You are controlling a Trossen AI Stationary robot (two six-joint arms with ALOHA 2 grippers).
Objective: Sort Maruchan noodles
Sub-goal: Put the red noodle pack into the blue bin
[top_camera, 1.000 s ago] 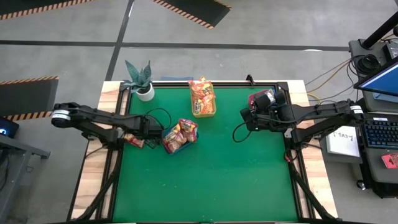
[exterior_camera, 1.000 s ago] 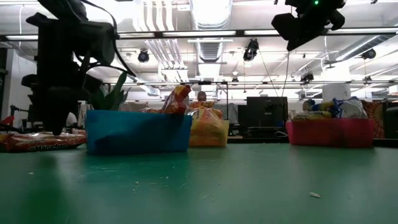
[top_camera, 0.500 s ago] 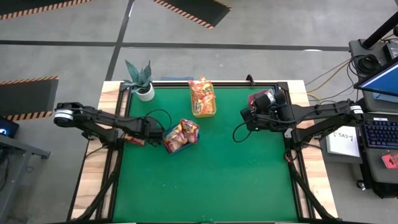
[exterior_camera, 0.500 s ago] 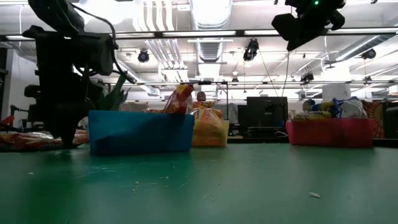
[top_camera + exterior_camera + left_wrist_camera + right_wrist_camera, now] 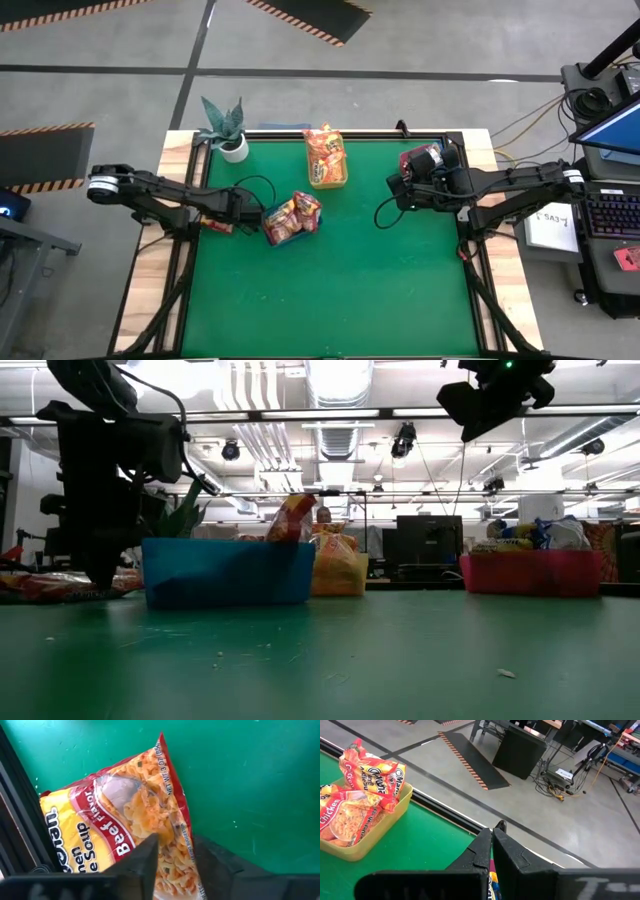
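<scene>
A red-edged "Beef Flavor" noodle packet [image 5: 125, 825] lies flat at the table's left edge [image 5: 213, 227]. My left gripper [image 5: 175, 865] is down on it, closing on its long edge [image 5: 100, 575]. Just right of it stands a blue bin [image 5: 290, 220] heaped with packets. A yellow bin [image 5: 326, 160] of orange packets sits near the far edge. My right gripper [image 5: 491, 840] is shut and empty, raised above the red bin [image 5: 408, 157] at the far right [image 5: 480, 410]. My left gripper is closing on the Beef packet by its red long edge [image 5: 176, 840], the strip showing between the two fingers [image 5: 147, 860]. The fingers come from above, pointing down. The packet lies flat on the green table.
A potted plant [image 5: 228, 130] stands at the far left corner. The table's black frame rail [image 5: 15, 835] runs right beside the packet. The red bin [image 5: 530, 573] holds packets. The near half of the green surface [image 5: 340, 300] is bare.
My left gripper has come down onto the Beef packet at the table's left edge and is now closing. The packet has stayed flat on the table. The right arm has not moved.
</scene>
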